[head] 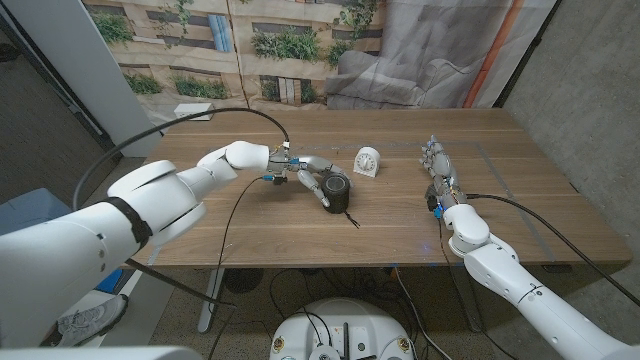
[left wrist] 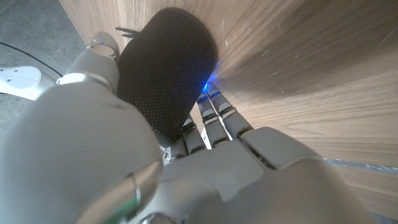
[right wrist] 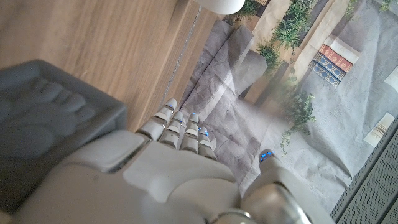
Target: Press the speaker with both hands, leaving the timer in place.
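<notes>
- Left hand (left wrist: 124, 155) up close, fingers wrapped on the speaker (left wrist: 165, 68), a dark mesh cylinder
- right hand (head: 438, 172) standing off, fingers straight, holding nothing
- white timer (head: 367, 161) between them

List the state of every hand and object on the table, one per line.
Speaker: on the table, left hand against it.
Timer: upright, untouched, behind the speaker.
Left hand: touching the speaker, fingers around its side.
Right hand: apart from the speaker, fingers straight, holding nothing.
Cable: trailing from the speaker toward the table's near edge.
</notes>
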`<action>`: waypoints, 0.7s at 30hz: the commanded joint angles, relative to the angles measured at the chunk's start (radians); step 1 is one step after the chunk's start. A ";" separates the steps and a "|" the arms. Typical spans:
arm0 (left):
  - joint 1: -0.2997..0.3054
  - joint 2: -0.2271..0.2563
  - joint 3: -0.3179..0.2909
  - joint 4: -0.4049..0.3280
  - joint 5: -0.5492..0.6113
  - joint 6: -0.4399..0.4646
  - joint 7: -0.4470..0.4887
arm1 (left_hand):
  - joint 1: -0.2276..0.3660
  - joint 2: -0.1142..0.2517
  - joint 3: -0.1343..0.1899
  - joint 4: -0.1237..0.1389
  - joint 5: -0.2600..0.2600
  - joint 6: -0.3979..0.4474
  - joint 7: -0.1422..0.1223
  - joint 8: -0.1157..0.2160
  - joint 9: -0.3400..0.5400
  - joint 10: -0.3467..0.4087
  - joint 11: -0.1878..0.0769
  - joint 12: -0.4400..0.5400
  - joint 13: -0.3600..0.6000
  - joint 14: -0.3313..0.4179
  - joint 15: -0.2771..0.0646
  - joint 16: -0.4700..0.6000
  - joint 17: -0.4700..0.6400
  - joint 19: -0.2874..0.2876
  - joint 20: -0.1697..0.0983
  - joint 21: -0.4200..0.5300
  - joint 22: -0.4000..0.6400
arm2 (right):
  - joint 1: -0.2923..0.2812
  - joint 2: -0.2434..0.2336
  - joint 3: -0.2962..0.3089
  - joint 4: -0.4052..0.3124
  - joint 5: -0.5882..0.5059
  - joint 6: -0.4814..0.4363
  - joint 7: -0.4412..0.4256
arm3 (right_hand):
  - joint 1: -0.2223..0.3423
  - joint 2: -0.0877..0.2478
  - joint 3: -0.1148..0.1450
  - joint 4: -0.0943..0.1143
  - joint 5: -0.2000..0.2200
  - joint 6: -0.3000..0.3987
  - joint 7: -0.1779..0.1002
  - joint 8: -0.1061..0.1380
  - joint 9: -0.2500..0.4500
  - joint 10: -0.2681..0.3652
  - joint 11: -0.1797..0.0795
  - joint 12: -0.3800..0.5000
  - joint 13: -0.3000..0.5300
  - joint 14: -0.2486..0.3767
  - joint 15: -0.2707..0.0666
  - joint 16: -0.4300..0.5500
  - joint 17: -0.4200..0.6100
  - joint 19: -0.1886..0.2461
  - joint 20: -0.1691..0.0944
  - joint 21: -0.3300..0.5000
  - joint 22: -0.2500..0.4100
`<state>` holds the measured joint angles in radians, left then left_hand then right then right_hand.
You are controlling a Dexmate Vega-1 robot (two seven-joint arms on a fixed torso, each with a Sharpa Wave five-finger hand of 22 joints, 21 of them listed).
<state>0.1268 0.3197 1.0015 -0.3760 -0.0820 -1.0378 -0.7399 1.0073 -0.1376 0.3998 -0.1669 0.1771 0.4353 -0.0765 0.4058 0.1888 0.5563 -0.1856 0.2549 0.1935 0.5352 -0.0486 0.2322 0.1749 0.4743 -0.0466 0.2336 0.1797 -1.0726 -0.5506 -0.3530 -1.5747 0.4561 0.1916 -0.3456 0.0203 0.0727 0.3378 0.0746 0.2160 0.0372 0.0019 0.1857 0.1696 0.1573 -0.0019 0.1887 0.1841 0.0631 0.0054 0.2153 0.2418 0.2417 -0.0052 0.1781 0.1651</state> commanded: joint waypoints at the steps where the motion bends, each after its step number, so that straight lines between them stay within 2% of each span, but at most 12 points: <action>1: 0.028 0.001 -0.038 -0.004 -0.017 -0.030 0.042 | 0.024 0.035 -0.016 0.002 0.004 0.093 0.043 0.020 0.004 0.068 -0.011 0.016 0.005 0.049 -0.157 0.009 0.004 0.031 -0.096 0.010 0.003 | 0.002 -0.002 0.001 0.012 0.007 0.010 0.013 | 0.006 0.019 0.006 0.004 0.009 0.000 0.002 0.001 0.006 0.013 -0.001 0.004 0.002 0.010 -0.001 0.005 0.002 0.009 0.004 0.009 0.002; 8: 0.038 -0.003 -0.066 -0.007 -0.036 -0.033 0.042 | 0.043 0.055 -0.028 0.001 0.006 0.149 0.050 0.032 0.002 0.129 -0.013 0.025 0.008 0.116 -0.163 0.024 0.008 0.064 -0.095 0.018 0.005 | 0.004 -0.002 0.002 0.017 0.013 0.012 0.020 | 0.007 0.019 0.006 0.005 0.009 0.000 0.002 0.001 0.006 0.013 -0.002 0.004 0.002 0.011 -0.001 0.006 0.003 0.010 0.003 0.010 0.002; 9: 0.042 -0.004 -0.073 -0.008 -0.044 -0.029 0.041 | 0.052 0.060 -0.030 -0.001 0.008 0.166 0.053 0.036 0.002 0.143 0.000 0.026 0.009 0.131 -0.166 0.026 0.008 0.074 -0.094 0.021 0.005 | 0.005 -0.002 0.002 0.018 0.014 0.013 0.020 | 0.007 0.019 0.006 0.005 0.009 0.000 0.002 0.001 0.006 0.013 -0.002 0.004 0.002 0.011 -0.001 0.006 0.003 0.011 0.003 0.010 0.002; 12: 0.051 -0.006 -0.088 -0.011 -0.055 -0.024 0.046 | 0.079 0.077 -0.030 -0.004 0.013 0.187 0.061 0.038 0.003 0.175 0.014 0.030 0.011 0.169 -0.167 0.035 0.010 0.093 -0.098 0.027 0.007 | 0.007 -0.002 0.003 0.022 0.017 0.014 0.023 | 0.007 0.019 0.006 0.005 0.009 0.000 0.002 0.001 0.006 0.014 -0.001 0.004 0.002 0.011 -0.001 0.006 0.003 0.011 0.003 0.010 0.002; 18: 0.057 -0.009 -0.116 -0.023 -0.077 -0.016 0.036 | 0.094 0.088 -0.031 -0.005 0.016 0.201 0.065 0.040 0.004 0.190 0.019 0.031 0.013 0.193 -0.170 0.041 0.011 0.108 -0.102 0.032 0.008 | 0.015 -0.013 0.005 0.018 0.017 0.008 0.034 | 0.007 0.019 0.006 0.005 0.009 0.000 0.003 0.001 0.006 0.013 -0.001 0.004 0.002 0.012 -0.001 0.006 0.003 0.011 0.003 0.010 0.002; 21: 0.054 -0.016 -0.137 -0.034 -0.117 0.036 -0.026 | 0.097 0.096 -0.033 -0.001 0.017 0.196 0.067 0.036 0.004 0.183 0.021 0.025 0.014 0.182 -0.171 0.035 0.012 0.105 -0.102 0.031 0.009 | 0.020 -0.022 0.006 0.012 0.014 0.003 0.040 | 0.007 0.019 0.006 0.005 0.009 0.000 0.002 0.001 0.006 0.013 -0.001 0.004 0.003 0.012 -0.002 0.007 0.003 0.012 0.003 0.010 0.002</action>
<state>0.1710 0.3147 0.9204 -0.3884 -0.1319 -1.0625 -0.7034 1.0085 -0.1388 0.3683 -0.1686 0.1895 0.5351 -0.0376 0.4374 0.1886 0.6824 -0.1089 0.2819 0.2029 0.6843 -0.0306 0.2668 0.1865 0.5770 -0.0534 0.2594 0.1842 -1.0652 -0.5548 -0.3508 -1.5572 0.4699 0.2025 -0.3225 0.0203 0.0727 0.3407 0.0774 0.2160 0.0372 0.0020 0.1857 0.1696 0.1646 -0.0091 0.1887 0.1841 0.0669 0.0015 0.2153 0.2418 0.2490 0.0021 0.1781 0.1651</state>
